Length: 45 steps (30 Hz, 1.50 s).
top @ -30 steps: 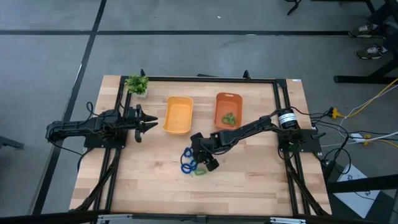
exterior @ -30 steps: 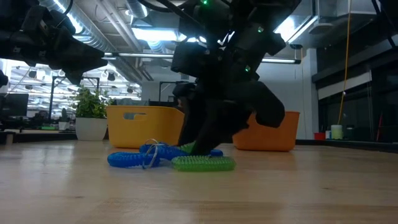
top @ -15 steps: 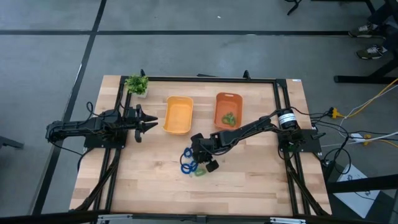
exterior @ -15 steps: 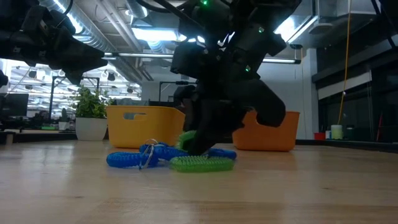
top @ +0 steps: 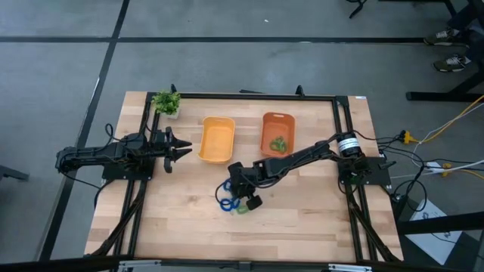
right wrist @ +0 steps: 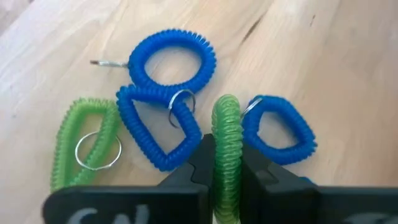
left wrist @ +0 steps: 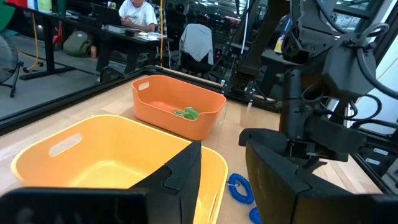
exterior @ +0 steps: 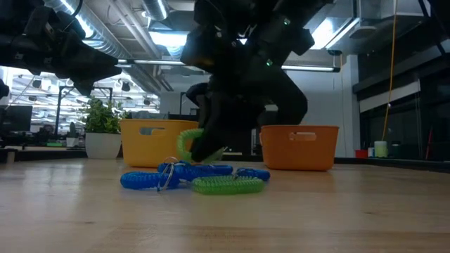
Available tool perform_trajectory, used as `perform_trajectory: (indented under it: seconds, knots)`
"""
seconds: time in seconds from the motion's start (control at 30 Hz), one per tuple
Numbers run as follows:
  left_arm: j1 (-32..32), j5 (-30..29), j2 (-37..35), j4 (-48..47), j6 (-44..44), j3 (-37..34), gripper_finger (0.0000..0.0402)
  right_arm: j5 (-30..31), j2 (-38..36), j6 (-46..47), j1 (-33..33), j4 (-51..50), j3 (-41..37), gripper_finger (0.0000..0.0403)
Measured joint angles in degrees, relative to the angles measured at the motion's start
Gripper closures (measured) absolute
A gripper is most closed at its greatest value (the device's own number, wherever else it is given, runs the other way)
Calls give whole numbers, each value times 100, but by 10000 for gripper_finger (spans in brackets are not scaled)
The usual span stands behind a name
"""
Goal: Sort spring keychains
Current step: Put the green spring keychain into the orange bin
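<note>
My right gripper (right wrist: 227, 163) hangs over the pile of spring keychains near the table's middle (top: 236, 193), shut on a green spring keychain (right wrist: 226, 134). Under it on the wood lie four blue keychains (right wrist: 173, 59), (right wrist: 158, 134), (right wrist: 280, 130) and another green one (right wrist: 84, 149). More green keychains lie in the orange bin (top: 277, 121). The yellow bin (top: 217, 140) stands left of the orange one. My left gripper (top: 185, 149) waits open beside the yellow bin. My right gripper pinches one side of the green keychain's coil loop (right wrist: 227, 146) between its two fingers, coming from above and pointing down. The loop stands on edge and juts out past the fingers (exterior: 187, 144), lifted above the keychains that lie on the table.
A small potted plant (top: 166, 102) stands at the table's far left corner. A black frame rail (top: 249, 96) runs along the far edge. Bare wood lies toward the near edge (top: 242, 238).
My right gripper has shut on the green keychain and risen a little, shifting slightly toward the table's left. That keychain has come up off the pile and now stands on edge. The other keychains stay where they were.
</note>
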Motion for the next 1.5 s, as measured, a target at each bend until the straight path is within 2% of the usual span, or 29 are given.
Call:
perform_trajectory:
  seconds: [0.23, 0.37, 0.5, 0.57, 0.77, 0.93, 1.07, 1.33, 1.5]
  knots:
    - [0, 0, -1, 1, 0, -1, 279, 7, 0, 0, 89, -551, 462, 378]
    - [2, 0, 1, 1, 0, 1, 279, 129, 0, 142, 123, -1457, 990, 378]
    - [2, 0, 0, 1, 0, 1, 279, 437, 0, 1002, 122, -2638, 1690, 377]
    - [2, 0, 1, 1, 0, 1, 279, 497, -1, 1140, 119, -3144, 2047, 376]
    - [2, 0, 1, 1, 0, 1, 279, 509, -7, 635, 111, -4204, 2949, 378]
    - [2, 0, -1, 1, 0, 1, 279, 509, -15, 783, -37, -4871, 3479, 378]
    - [1, 0, 0, 1, 0, 1, 279, 427, -15, 696, -197, -5134, 3618, 378]
    - [0, 0, 1, 1, 0, -1, 279, -282, -15, 578, -596, -5349, 3621, 378]
    - [1, 0, 1, 1, 0, 1, 279, -307, -15, 576, -654, -5346, 3621, 378]
